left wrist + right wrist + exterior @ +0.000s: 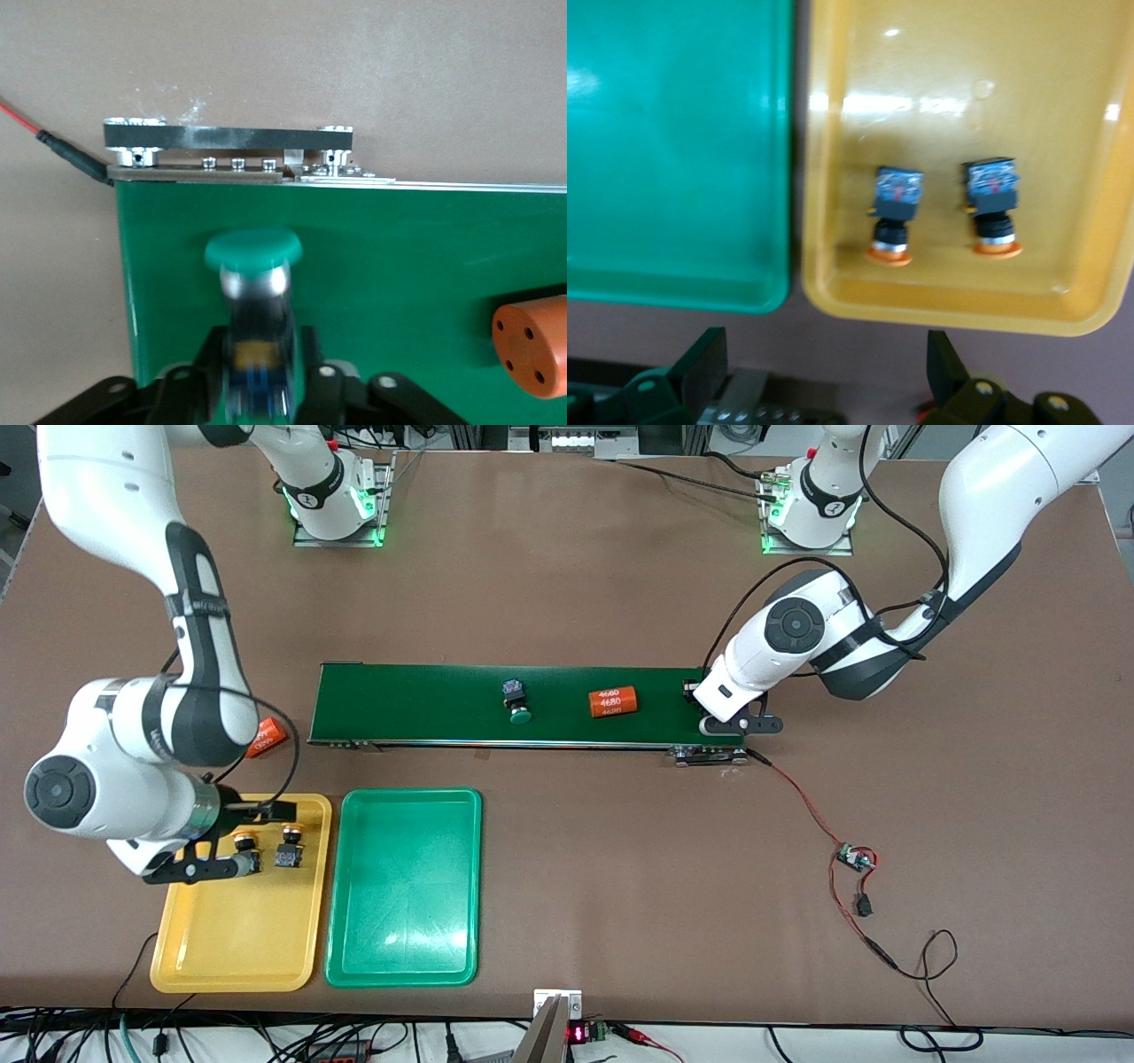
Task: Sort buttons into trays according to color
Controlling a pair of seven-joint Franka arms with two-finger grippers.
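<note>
- The left gripper (719,719) sits low over the belt (425,704), at the belt's end toward the left arm, in the middle band of the front view.
- In the left wrist view, the end button (254,266) lies on the belt with its body between this gripper's 2 fingers (211,354) and its green cap pointing out past their tips.
- The fingers flank the body closely. I cannot tell whether they press on it or stand just clear.
- The mid-belt button (516,698), also green-capped, lies near the belt's middle, at frame centre.
- A cylinder (613,701) lies on the belt between the 2 green-capped buttons.
- The right gripper (229,840) hovers over the yellow tray (230,948), low in the front view toward the right arm's end, with its fingers wide apart and gripping nothing.
- 2 yellow buttons (895,217) (992,208) lie side by side in the yellow tray, in its half farther from the front camera. They are below the spread fingers and clear of them.
- The green tray (403,886) lies just beside the yellow tray.
- A 2nd cylinder (266,737) lies on the table between the belt and the yellow tray.
</note>
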